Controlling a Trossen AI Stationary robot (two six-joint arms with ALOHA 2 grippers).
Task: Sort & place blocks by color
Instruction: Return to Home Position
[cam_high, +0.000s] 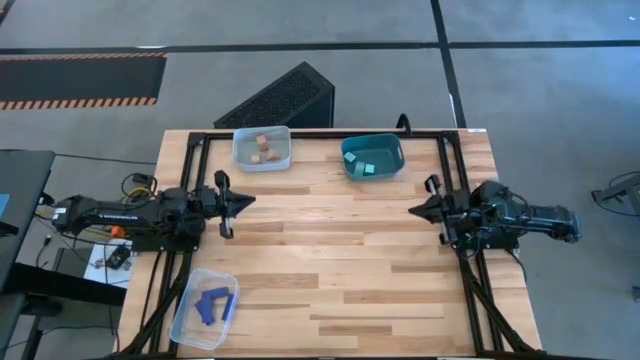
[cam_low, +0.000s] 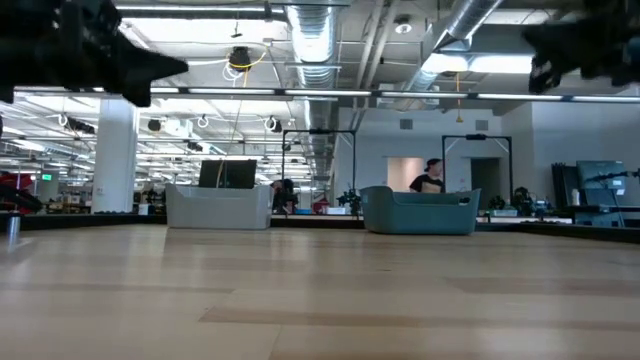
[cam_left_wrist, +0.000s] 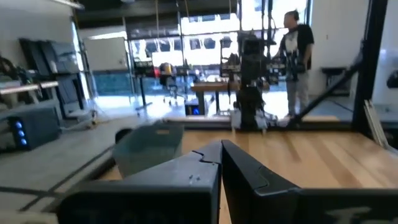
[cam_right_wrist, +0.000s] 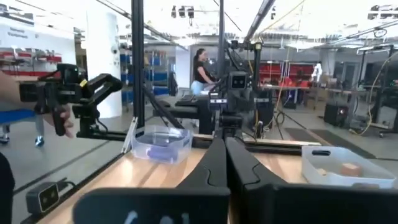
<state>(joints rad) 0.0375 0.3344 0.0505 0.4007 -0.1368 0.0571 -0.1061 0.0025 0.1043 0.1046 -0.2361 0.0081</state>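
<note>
A wooden table (cam_high: 330, 270) is seen from above, with a dark arm set at each side edge. The left gripper (cam_high: 243, 201) is held above the left side of the table, its fingers pressed together to a point with nothing between them. The right gripper (cam_high: 417, 211) is held above the right side, likewise closed and empty. The meeting fingers are also shown in both wrist views.

The sorting appears to be finished. Tan cubes (cam_high: 263, 148) are gathered in the pale bin (cam_high: 286, 162) at one long edge. Teal cubes (cam_high: 368, 168) are gathered in the teal bin (cam_high: 346, 152) near it. Dark blue bars (cam_high: 212, 303) are gathered in the clear bin (cam_high: 185, 325) at the opposite edge, on the left arm's side. No loose block is seen on the boards. Only the parking of the arms is judged to be left, and both are held well apart from the bins.

The blocks cannot be counted with confidence. The blue bars are overlapped into one shape, perhaps three or four pieces, and the teal cubes are nearly lost against their bin. In the low view the contents of the pale and teal bins are hidden by their walls, the clear bin is not shown, and the grippers are cut off at the top corners.
</note>
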